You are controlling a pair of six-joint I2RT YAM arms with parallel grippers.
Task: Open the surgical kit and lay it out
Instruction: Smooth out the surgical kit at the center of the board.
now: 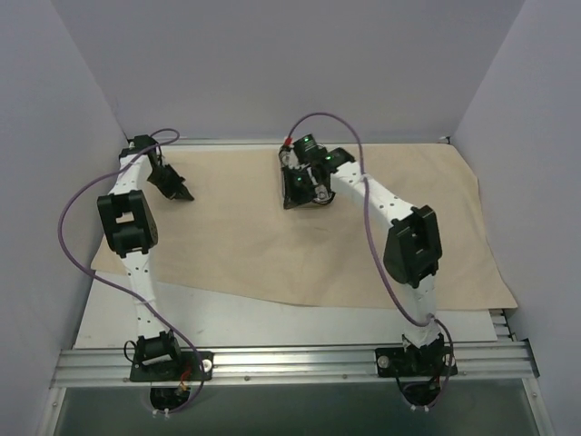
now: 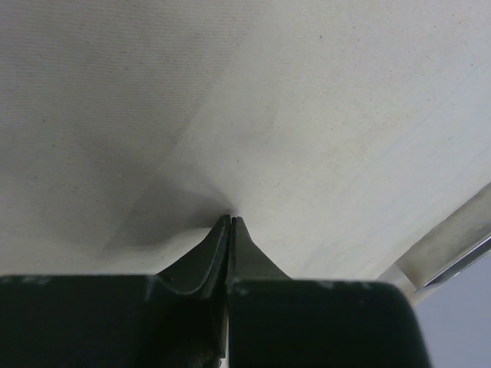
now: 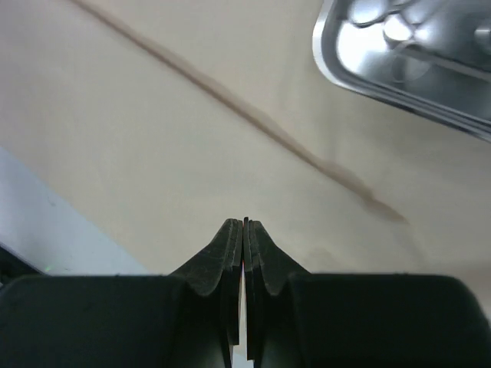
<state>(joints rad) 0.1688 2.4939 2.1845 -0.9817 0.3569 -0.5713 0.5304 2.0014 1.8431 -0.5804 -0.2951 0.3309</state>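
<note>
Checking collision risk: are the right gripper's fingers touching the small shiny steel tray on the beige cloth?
Apart. Right wrist view: bare beige cloth lies between the shut fingers and the shiny steel tray.

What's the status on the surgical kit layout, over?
Left claw shut, empty, just over large beige cloth wrap. Right claw shut, empty, near shiny rectangular steel tray. Cloth spread out; nothing in the way.

The fingers of my left gripper (image 2: 231, 221) and right gripper (image 3: 245, 222) are black plastic, matt with a faint sheen. The cloth wrap (image 2: 322, 115) is beige woven fabric, fine-grained, matt and softly creased. The steel tray (image 3: 345, 65) is polished metal, mirror-bright. The table (image 1: 227, 322) is smooth white, and its near rail (image 1: 300, 363) is ribbed bare aluminium.
</note>
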